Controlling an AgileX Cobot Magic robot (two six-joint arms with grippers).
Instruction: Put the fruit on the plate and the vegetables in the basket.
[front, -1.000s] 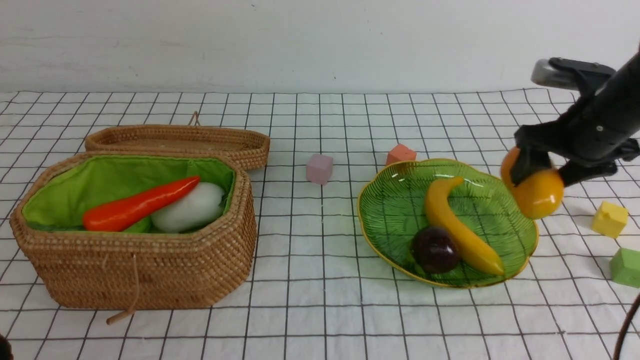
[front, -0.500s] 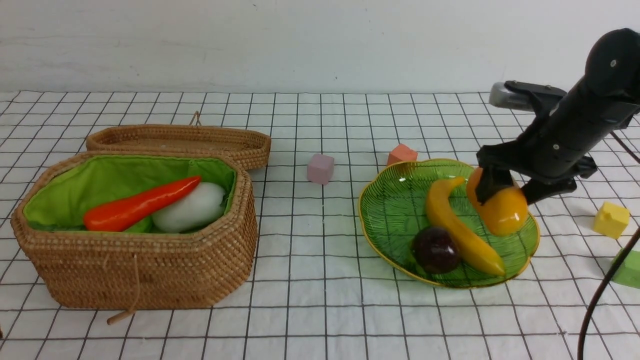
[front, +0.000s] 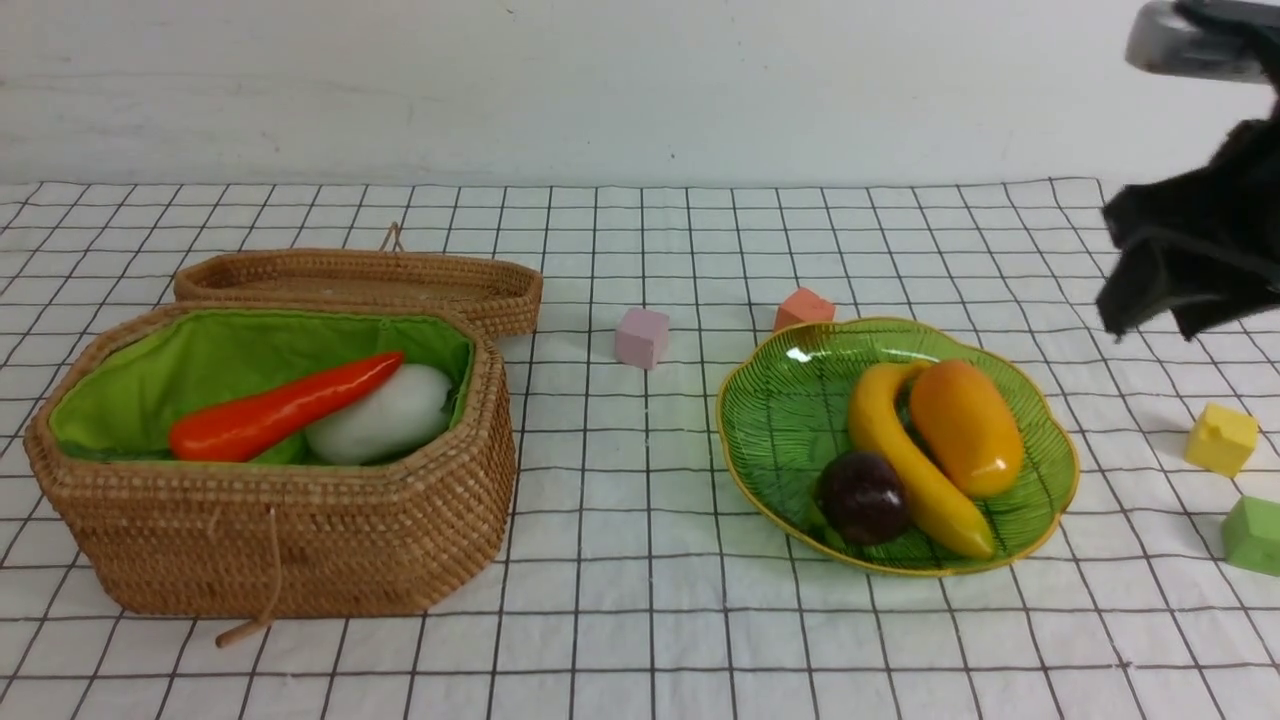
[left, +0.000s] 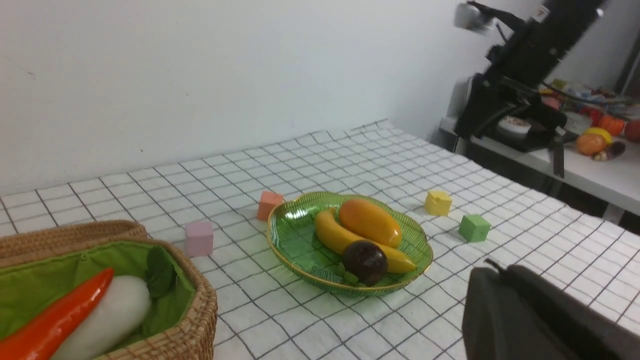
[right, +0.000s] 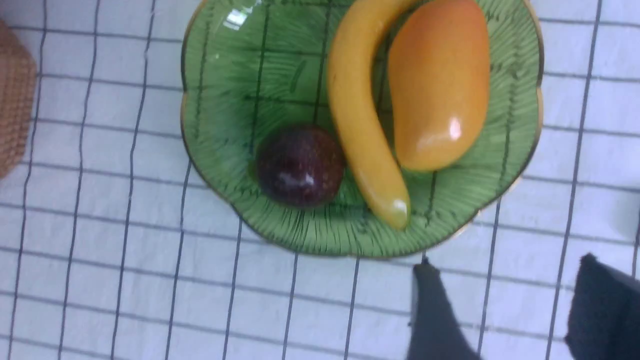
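My right gripper (right: 505, 305) hangs above the table's right side, off the plate (front: 770, 420), its jaws apart with nothing between them. The left gripper (left: 525, 315) is raised at my near side; I see only its dark body, shut and holding nothing as far as I can judge.

The mango (front: 965, 428) lies on the plate touching the banana (front: 905, 460), with the mangosteen (front: 865, 497) against the banana's other side. So all three fruits are home.

In the basket (front: 300, 560), at the table's left, the carrot (front: 285, 405) rests on the radish (front: 380, 413). I can't make out the cabbage: only a sliver of green shows beneath the carrot, and it could be leaves.

I judge the fruit step finished. Next I need to confirm the cabbage is under there, then park both arms clear.
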